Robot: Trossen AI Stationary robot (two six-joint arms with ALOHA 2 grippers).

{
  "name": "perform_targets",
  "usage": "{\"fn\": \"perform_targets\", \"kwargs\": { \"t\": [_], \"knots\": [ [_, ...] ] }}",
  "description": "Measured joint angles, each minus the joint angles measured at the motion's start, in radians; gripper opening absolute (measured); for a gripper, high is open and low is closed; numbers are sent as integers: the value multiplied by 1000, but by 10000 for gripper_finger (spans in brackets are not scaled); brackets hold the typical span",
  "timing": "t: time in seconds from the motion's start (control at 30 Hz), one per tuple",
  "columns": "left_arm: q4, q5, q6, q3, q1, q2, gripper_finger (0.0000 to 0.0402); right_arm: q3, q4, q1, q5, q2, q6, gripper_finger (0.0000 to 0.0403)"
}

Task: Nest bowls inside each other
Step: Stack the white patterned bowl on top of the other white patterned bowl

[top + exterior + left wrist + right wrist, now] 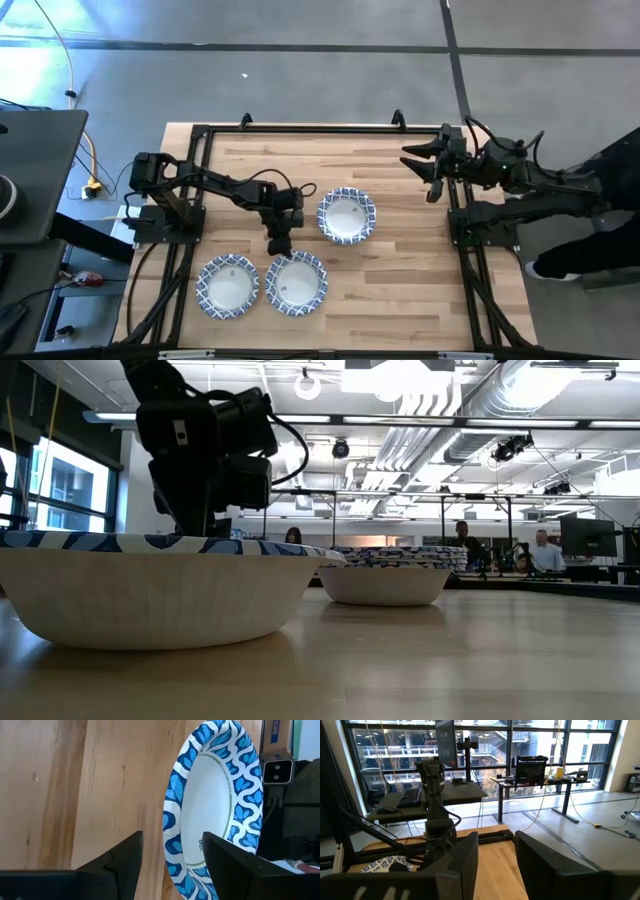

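Note:
Three blue-and-white patterned bowls sit upright on the wooden table: one at the near left (228, 285), one near the middle (296, 283) and one farther back (347, 215). In the low view the far one (385, 572) looks like several stacked rims. My left gripper (279, 245) is open and hangs over the far rim of the near middle bowl (210, 805). One finger (125, 865) stands outside the rim and the other (225, 862) stands over the inside. I see no touch. My right gripper (428, 172) is open, waiting at the far right edge.
A black frame (300, 128) borders the table's far and side edges. Bare wood lies between the bowls and the right arm. The right wrist view shows desks, a monitor and windows beyond the table; people stand far off in the room behind (545, 550).

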Motion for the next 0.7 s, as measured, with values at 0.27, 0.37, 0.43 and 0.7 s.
{"fn": "perform_targets", "kwargs": {
  "t": [0.27, 0.37, 0.43, 0.7],
  "knots": [
    [1, -3, -18, 0, -2, 1, 193, 0, 0, 0, 0, 0, -5, 122],
    [12, -4, -30, -1, -7, 19, 193, 0, 0, 0, 0, 0, -5, 122],
    [23, -3, -34, -2, -16, 20, 193, 0, 0, 0, 0, -1, -5, 122],
    [73, 0, -60, -1, -39, 55, 191, 0, 0, 0, -2, -1, -5, 122]
  ]
}}
